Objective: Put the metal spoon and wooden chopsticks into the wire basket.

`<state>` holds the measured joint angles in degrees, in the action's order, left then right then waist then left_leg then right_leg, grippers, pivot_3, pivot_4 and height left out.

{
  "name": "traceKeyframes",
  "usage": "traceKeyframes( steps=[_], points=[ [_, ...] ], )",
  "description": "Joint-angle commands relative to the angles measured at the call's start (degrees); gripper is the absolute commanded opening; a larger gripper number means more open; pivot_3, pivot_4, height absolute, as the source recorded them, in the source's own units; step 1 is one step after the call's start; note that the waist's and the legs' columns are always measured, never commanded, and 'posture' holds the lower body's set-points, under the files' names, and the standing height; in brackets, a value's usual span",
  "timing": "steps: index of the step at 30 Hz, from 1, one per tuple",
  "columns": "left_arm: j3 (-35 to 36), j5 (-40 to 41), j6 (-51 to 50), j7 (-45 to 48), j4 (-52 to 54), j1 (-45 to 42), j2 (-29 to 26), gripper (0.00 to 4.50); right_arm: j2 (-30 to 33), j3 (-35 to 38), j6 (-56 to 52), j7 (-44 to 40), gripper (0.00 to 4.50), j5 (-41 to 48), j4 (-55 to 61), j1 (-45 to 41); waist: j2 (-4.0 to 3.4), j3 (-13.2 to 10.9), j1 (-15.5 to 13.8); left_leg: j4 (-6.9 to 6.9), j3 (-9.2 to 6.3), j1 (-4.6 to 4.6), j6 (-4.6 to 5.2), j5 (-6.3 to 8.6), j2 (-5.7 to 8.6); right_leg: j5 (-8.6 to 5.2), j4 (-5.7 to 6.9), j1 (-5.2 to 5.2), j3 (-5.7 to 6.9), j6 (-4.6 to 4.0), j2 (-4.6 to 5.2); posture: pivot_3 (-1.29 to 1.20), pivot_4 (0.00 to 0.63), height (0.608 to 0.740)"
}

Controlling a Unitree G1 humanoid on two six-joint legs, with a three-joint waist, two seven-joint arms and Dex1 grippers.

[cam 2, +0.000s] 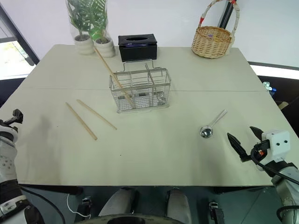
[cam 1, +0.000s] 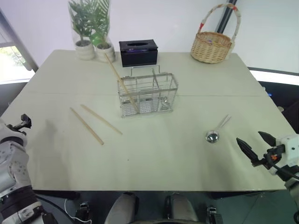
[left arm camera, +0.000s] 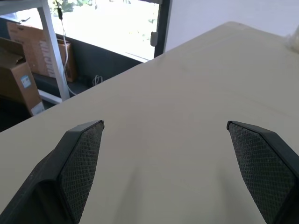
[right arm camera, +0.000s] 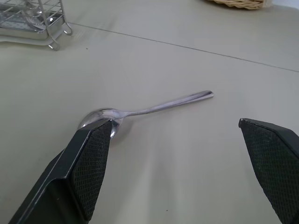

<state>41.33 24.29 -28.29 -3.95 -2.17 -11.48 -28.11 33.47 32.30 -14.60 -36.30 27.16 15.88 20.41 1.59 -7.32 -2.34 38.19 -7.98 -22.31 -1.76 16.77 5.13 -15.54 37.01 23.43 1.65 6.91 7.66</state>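
Polished steel is our nearest worry: the metal spoon (cam 1: 215,132) lies flat on the desk (cam 1: 187,158) to our right, bowl towards us, handle slanting away, just ahead of the right gripper (cam 1: 257,145), whose jaws stand wide and empty. We judge it light, stiff and slippery, lying too low to pinch easily. The thin handle near its middle looks the best hold, jaws closing across it.

The wooden chopsticks we count as three. Two (cam 1: 95,122) lie loose on the desk to our left, side by side but not touching. One more chopstick (cam 1: 121,81) already leans in the wire basket (cam 1: 148,95), its top sticking out. They should be light, rigid and apt to roll, so we would grip one at mid-length.

One loose spoon, another already in the one wire basket, standing mid-desk. The left gripper (left arm camera: 163,158) hovers over bare desk at our left edge, jaws wide, holding nothing.
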Motion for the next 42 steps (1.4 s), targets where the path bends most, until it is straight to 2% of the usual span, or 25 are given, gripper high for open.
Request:
traceKeyframes(
  steps=[1, 14, 17, 21, 25, 29, 32, 34, 37, 40, 42],
  points=[
    [0.42, -0.20, 0.51, 0.01, 0.54, -1.11, -1.46, 4.46, -0.13, 0.77, 1.04, 0.22, 4.50, -0.15, 0.99, -0.17, -0.02, -0.01, 0.01, 0.00, 0.00, 0.00, 0.00, 0.00, 0.00, 0.00, 0.00, 0.00, 0.00, 0.00, 0.00, 0.00, 0.150, 0.650],
    [-0.56, -0.63, 0.91, 0.95, 0.31, -1.48, -1.46, 4.46, 1.22, 1.09, 1.61, -0.40, 4.50, -1.18, -0.98, -2.37, 0.00, 0.00, 0.02, 0.00, 0.00, 0.01, 0.00, 0.00, 0.00, 0.00, 0.00, 0.00, 0.00, 0.00, 0.00, 0.00, 0.150, 0.650],
    [-1.84, -0.40, 1.05, 3.10, 0.75, -1.73, -2.12, 4.46, 3.09, 0.74, 2.48, -1.89, 4.50, -1.91, -2.78, -4.16, -0.02, -0.01, -0.01, 0.00, 0.00, 0.01, 0.00, 0.00, 0.00, 0.00, 0.00, 0.00, 0.01, 0.00, 0.00, 0.00, 0.150, 0.650],
    [-4.51, 2.96, -1.48, 9.58, 4.31, -1.84, -3.63, 4.46, 7.57, 0.25, 3.24, -4.52, 4.50, -3.24, -6.35, -8.21, -0.02, -0.02, 0.05, 0.03, 0.02, 0.00, 0.00, 0.00, 0.02, 0.00, 0.00, 0.00, 0.02, -0.01, 0.01, 0.00, 0.150, 0.650],
    [-8.82, 8.02, -5.87, 20.63, 10.64, -0.05, -7.49, 4.46, 14.03, -1.38, 4.38, -10.44, 4.50, -3.82, -9.73, -13.40, -0.05, -0.05, 0.14, 0.03, 0.02, -0.02, 0.01, -0.01, 0.00, 0.00, 0.00, 0.01, 0.03, -0.02, 0.01, 0.00, 0.150, 0.650],
    [-14.28, 14.38, -11.34, 32.85, 17.12, -0.06, -13.15, 4.46, 23.24, -8.10, 10.55, -21.75, 4.50, -6.74, -16.01, -22.08, -0.22, -0.18, 0.34, 0.03, 0.10, -0.03, 0.02, -0.01, 0.00, 0.00, -0.09, 0.01, 0.05, -0.05, 0.03, 0.00, 0.150, 0.650],
    [-19.39, 15.81, -11.89, 41.68, 21.63, 0.76, -17.63, 4.46, 27.59, -15.21, 17.35, -30.11, 4.50, -9.93, -21.37, -29.33, -0.31, -0.21, 0.55, -0.05, 0.14, -0.02, 0.03, -0.02, -0.05, 0.00, -0.15, 0.00, 0.06, -0.06, 0.03, 0.00, 0.150, 0.650],
    [-24.39, 14.94, -10.84, 48.67, 24.91, 1.52, -21.60, 4.46, 29.72, -22.58, 24.46, -37.15, 4.50, -14.40, -25.58, -36.60, -0.29, -0.23, 0.80, -0.11, 0.14, -0.02, 0.06, -0.03, -0.08, -0.02, -0.21, -0.01, 0.06, -0.10, 0.02, 0.00, 0.150, 0.650],
    [-29.72, 14.33, -9.14, 55.89, 27.29, 1.00, -25.06, 4.46, 30.06, -33.10, 35.11, -47.08, 4.50, -21.01, -34.50, -48.88, -0.74, -0.53, 1.83, -0.09, 0.20, -0.04, 0.07, -0.04, -0.06, 0.01, -0.45, -0.11, 0.08, -0.16, 0.03, 0.00, 0.150, 0.650],
    [-33.26, 13.49, -8.76, 58.30, 27.07, -1.89, -25.26, 4.46, 27.16, -41.56, 45.27, -53.95, 4.50, -27.38, -47.17, -61.92, -0.65, -0.69, 2.28, -0.15, 0.22, 0.05, 0.14, -0.03, -0.06, 0.04, -0.67, -0.25, 0.14, -0.14, 0.01, 0.00, 0.150, 0.650],
    [-34.74, 12.40, -8.26, 59.13, 26.61, -3.19, -25.14, 4.46, 25.69, -45.48, 49.99, -55.91, 4.50, -29.80, -53.99, -67.75, -0.53, -0.71, 2.52, -0.19, 0.19, 0.00, 0.20, -0.07, -0.05, 0.07, -0.69, -0.19, 0.15, -0.10, 0.00, 0.00, 0.150, 0.650]
  ],
)
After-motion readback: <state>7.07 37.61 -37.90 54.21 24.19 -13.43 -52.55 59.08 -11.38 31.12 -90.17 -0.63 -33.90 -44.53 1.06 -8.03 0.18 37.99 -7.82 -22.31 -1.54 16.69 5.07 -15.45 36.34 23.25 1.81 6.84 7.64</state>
